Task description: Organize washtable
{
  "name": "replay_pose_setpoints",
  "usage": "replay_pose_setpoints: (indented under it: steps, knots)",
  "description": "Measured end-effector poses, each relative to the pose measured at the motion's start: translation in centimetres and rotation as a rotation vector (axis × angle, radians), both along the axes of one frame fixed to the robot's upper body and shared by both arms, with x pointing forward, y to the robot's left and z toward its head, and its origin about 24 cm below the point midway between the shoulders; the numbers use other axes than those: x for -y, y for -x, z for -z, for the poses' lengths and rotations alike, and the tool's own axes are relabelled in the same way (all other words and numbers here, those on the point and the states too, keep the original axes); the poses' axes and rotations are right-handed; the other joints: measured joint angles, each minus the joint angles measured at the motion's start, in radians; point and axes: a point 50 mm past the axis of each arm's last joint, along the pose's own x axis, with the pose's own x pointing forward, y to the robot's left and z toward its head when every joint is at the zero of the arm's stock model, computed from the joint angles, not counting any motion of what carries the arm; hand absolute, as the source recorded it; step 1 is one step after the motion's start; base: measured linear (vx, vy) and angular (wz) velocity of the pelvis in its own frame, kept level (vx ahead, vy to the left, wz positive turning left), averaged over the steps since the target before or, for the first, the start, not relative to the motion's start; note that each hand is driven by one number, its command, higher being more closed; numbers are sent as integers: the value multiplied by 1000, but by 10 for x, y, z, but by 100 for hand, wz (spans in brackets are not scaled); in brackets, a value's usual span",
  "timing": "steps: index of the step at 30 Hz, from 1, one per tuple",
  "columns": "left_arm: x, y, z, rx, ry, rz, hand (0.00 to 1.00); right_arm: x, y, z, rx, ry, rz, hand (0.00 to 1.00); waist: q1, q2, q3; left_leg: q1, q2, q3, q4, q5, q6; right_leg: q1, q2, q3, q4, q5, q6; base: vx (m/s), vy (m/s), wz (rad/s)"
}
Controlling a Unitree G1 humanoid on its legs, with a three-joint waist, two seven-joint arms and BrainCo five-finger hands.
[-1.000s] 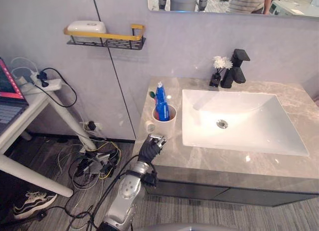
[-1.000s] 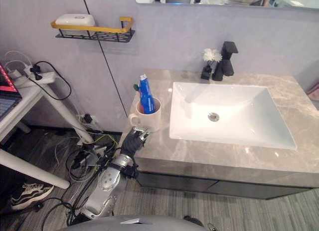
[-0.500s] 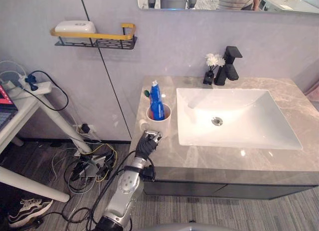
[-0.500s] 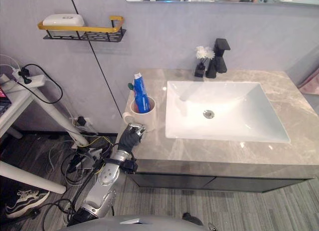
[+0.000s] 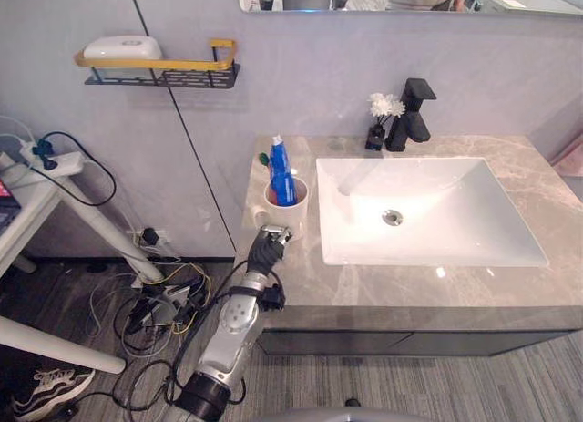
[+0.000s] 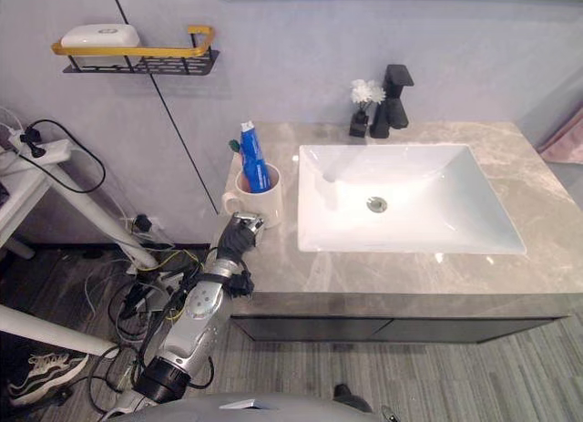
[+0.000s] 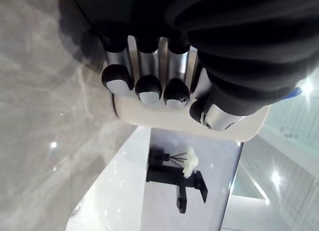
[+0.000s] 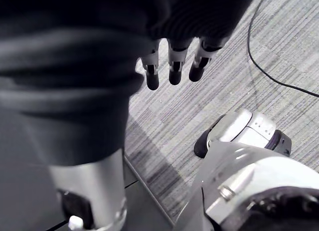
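A white cup (image 5: 286, 212) stands at the left end of the grey marble counter (image 5: 364, 290), holding a blue toothpaste tube (image 5: 281, 176) and a green-tipped toothbrush (image 5: 264, 158). My left hand (image 5: 267, 251) rests on the counter right in front of the cup. In the left wrist view its fingers (image 7: 148, 89) are curled, their dark tips against the cup's (image 7: 149, 118) lower wall without wrapping it. My right hand (image 8: 172, 61) hangs over the floor with relaxed, straight fingers and nothing in it.
A white sink (image 5: 428, 249) fills the counter's middle, with a black tap (image 5: 412, 112) and a small vase of white flowers (image 5: 378, 121) behind it. A wall shelf (image 5: 159, 68) holds a white soap dish (image 5: 123, 48). A side table (image 5: 36, 180) and cables (image 5: 164, 303) lie left.
The camera has shifted, sliding the whole scene left and up. My left hand stays in front of the cup, a touch closer to it.
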Motion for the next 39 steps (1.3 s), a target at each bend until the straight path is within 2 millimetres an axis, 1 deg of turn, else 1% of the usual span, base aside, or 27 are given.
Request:
replay_pose_setpoints:
  steps: [9, 11, 16, 23, 26, 29, 32, 34, 36, 37, 39]
  knots:
    - [2, -15, -3, 2, -21, -35, 100, 1, -2, 0, 7, 2, -2, 0, 0, -7, -1, -3, 0, 11, -2, 0, 0, -7, -1, 9, -4, 7, 1, -7, 2, -3]
    - [3, -20, -7, 13, -26, -39, 100, 1, -2, 0, 7, 3, -2, 0, -1, -7, -1, -14, 0, 14, -1, 1, 0, -21, -1, 14, -7, 13, 1, -16, 3, -5]
    - [1, -30, -12, 14, -33, -68, 100, 0, -2, 0, 0, -6, -1, 0, -4, -12, 2, -17, -1, 14, -2, 3, -1, -22, 0, 15, -14, 18, 2, 0, 0, 0]
    - [-2, -41, -23, 39, -30, -117, 100, 3, 0, -1, 2, 1, 33, 0, -4, -17, 4, -17, -1, 20, -2, 3, -1, -24, -1, 19, -13, 20, 2, -4, 2, -2]
    - [-9, -47, -28, 51, -16, -166, 100, 3, -1, -1, 5, 1, 32, 0, -5, -18, 4, -17, -1, 38, -5, 3, -1, -33, 0, 34, -14, 25, 3, -7, 8, -13]
    - [-9, -54, -33, 62, -21, -188, 100, 3, -1, -1, 5, 1, 33, 0, -6, -20, 3, -16, -2, 41, -5, 3, -1, -35, -1, 38, -14, 26, 3, -2, 4, -4]
    - [-11, -60, -44, 91, -8, -215, 100, 4, -2, -1, 6, 2, 34, 0, -7, -22, 2, -15, -4, 47, -8, 3, -1, -38, 0, 44, -14, 26, 3, 7, 4, -6]
    - [-15, -63, -49, 106, 5, -246, 100, 4, -2, -1, 8, 2, 33, 0, -8, -22, 2, -13, -4, 57, -11, 3, -1, -43, 1, 55, -14, 28, 3, 9, 4, -13]
    - [-20, -67, -56, 124, 18, -275, 100, 4, -2, -1, 8, 3, 36, 0, -13, -22, 2, -14, -7, 63, -14, 3, -1, -49, 0, 60, -15, 30, 4, 9, 7, -8]
    - [-23, -69, -59, 132, 23, -294, 100, 4, -2, -1, 10, 4, 37, 0, -23, -22, 2, -14, -9, 64, -15, 3, -1, -50, -1, 61, -15, 30, 4, 0, 0, 0]
    - [-25, -71, -61, 133, 26, -313, 100, 5, -2, -1, 10, 4, 40, 0, -30, -23, 2, -14, -10, 67, -15, 2, -1, -52, -3, 64, -15, 31, 5, 6, 11, -6]
